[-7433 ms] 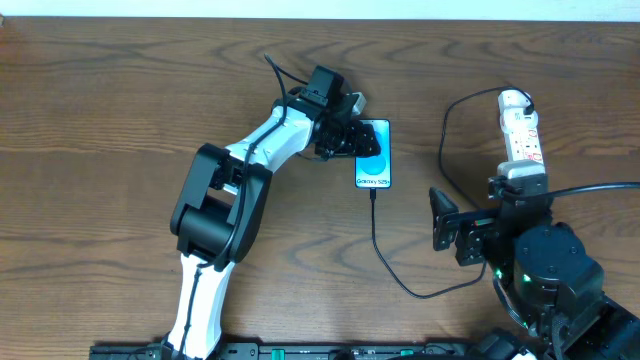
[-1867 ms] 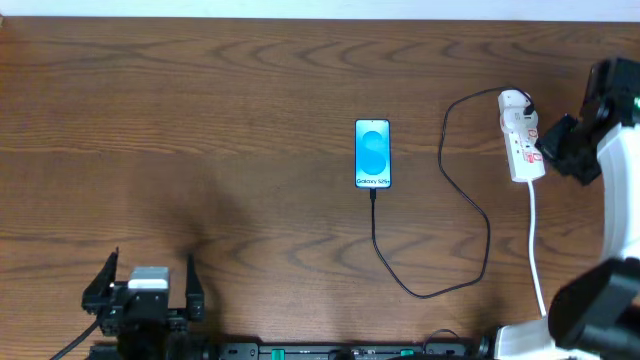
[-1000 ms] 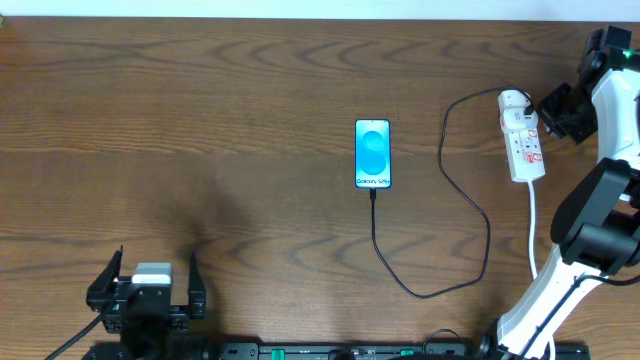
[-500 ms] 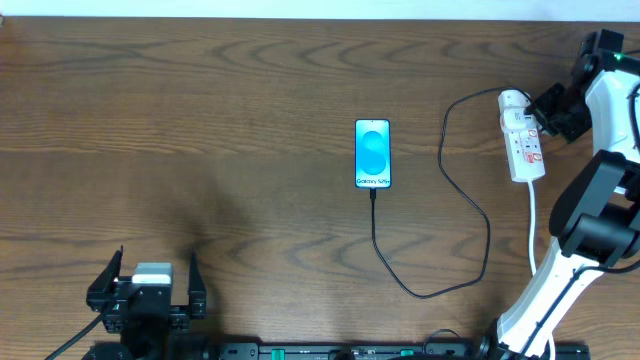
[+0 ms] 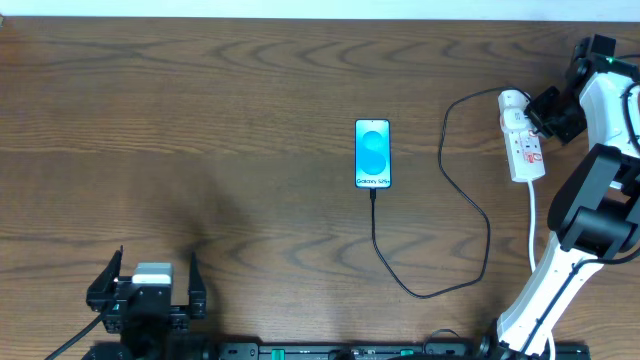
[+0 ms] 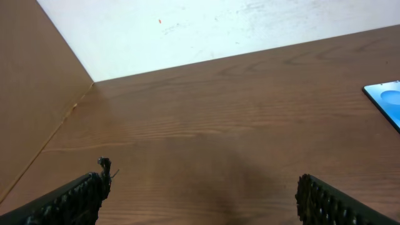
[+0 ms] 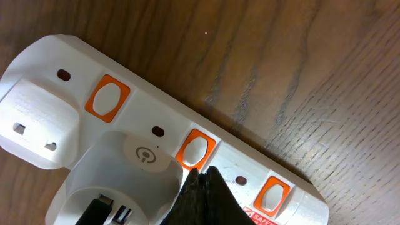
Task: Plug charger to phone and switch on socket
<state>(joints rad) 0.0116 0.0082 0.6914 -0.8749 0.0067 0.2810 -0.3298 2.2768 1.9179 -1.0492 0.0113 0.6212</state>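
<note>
The phone [image 5: 372, 153] lies flat mid-table with its blue screen lit; a corner of the phone [image 6: 386, 100] shows in the left wrist view. The charger [image 5: 440, 285] is a thin black cable that runs from the phone's lower end in a loop to the socket [image 5: 524, 140] at the right. My right gripper [image 5: 545, 108] is shut, empty, with its tips on the socket beside the white adapter [image 7: 119, 178]. In the right wrist view the shut right gripper [image 7: 201, 170] touches the lower edge of the middle orange switch [image 7: 195, 150]. My left gripper [image 5: 150, 292] rests open at the front left, far from everything.
The socket's white cord [image 5: 535, 240] trails toward the table's front right, beside my right arm [image 5: 585, 210]. Two more orange switches [image 7: 107, 97] flank the middle one. The left wrist view shows bare wood, a white wall and the two spread fingers [image 6: 75, 200].
My right gripper has moved far across and down onto the socket. The left arm has moved up and away from the phone; the phone and charger have not moved.
</note>
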